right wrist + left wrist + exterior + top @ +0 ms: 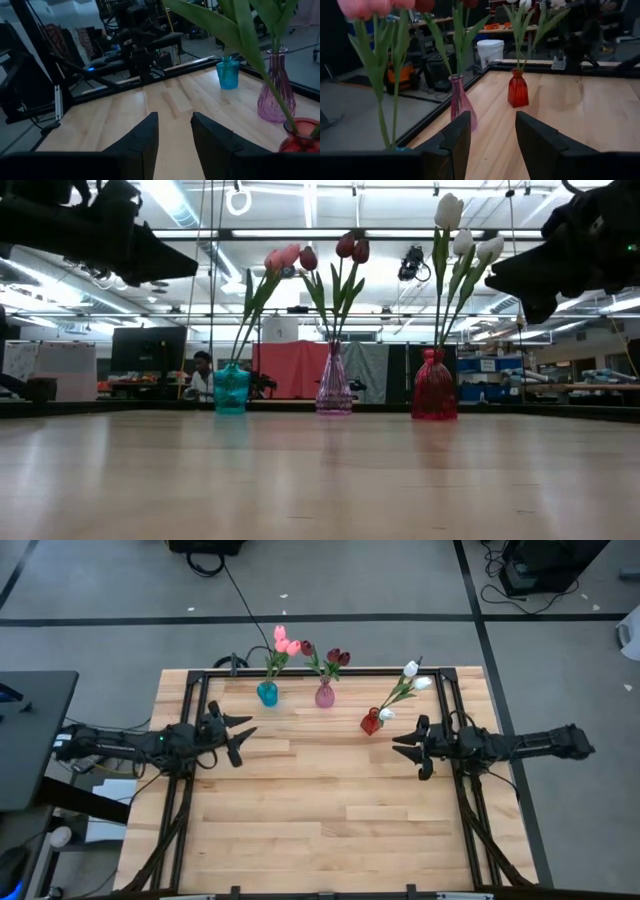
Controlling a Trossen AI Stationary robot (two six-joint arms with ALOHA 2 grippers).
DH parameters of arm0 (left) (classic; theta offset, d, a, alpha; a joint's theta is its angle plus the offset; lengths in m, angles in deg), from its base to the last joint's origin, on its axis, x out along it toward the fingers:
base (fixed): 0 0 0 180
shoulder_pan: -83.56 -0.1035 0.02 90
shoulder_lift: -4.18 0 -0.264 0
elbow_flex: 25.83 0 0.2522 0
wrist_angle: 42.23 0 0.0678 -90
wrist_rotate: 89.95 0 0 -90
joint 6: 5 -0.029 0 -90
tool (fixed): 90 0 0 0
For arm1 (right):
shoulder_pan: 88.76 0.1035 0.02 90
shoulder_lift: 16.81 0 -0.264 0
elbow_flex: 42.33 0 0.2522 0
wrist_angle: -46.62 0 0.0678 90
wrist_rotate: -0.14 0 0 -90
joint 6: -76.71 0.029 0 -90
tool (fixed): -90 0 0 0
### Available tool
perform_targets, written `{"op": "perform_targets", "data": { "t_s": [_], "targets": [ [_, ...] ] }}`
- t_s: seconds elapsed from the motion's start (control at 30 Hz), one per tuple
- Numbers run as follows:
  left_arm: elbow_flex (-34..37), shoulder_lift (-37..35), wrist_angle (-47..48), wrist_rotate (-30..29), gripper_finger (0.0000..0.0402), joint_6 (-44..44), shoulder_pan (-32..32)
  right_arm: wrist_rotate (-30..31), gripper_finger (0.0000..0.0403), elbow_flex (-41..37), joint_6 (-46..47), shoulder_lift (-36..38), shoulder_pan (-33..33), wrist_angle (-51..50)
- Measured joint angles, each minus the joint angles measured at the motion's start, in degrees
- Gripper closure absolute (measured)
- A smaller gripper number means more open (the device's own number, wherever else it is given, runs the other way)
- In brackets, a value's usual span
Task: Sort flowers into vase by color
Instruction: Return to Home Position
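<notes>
In the high view, the flowers are found sorted along the upper middle of the frame. The pink flowers (286, 641) are in the blue vase (267, 693), the maroon flowers (335, 657) in the pink vase (325, 695), and the white flowers (414, 678) in the red vase (371, 721). The left hand (245, 737), at mid-left, and the right hand (398, 740), at mid-right, are held open and empty over the surface (320, 820). They are judged to be still moving, though nothing is left to sort.

In the low view, the three vases are seen upright in a row across the centre.

In both wrist views, only bare wood is seen between the parted fingers.

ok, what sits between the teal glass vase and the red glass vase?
The pink glass vase holding dark maroon tulips; the low view shows it plainly.
</notes>
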Motion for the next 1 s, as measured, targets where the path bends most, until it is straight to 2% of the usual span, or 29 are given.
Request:
{"op": "perform_targets", "data": {
  "t_s": [0.27, 0.6, 0.73, 0.9, 1.0],
  "targets": [
    [0.00, -3.71, 2.98, -13.17, 0.0267, -3.53, 12.69, -3.81, 0.0273, -0.02, -3.09, 3.62, -4.90, -0.44],
    [0.00, -11.06, 10.41, -20.22, 0.0291, -0.19, 24.23, -3.87, 0.0273, -0.07, -4.80, 11.87, -8.50, -5.47],
    [0.50, -14.67, 12.34, -17.92, 0.0302, 0.17, 26.84, -4.05, 0.0273, -1.89, -4.96, 14.12, -8.48, -2.63],
    [5.32, -19.49, 10.11, -7.14, 0.0318, 1.49, 27.73, -4.93, 0.0273, -2.10, -4.11, 14.65, -8.92, -3.69],
    [9.85, -21.92, 4.37, -1.66, 0.0329, 1.48, 27.71, -3.68, 0.0273, -2.10, -3.87, 14.65, -9.17, -3.59]
  ]
}}
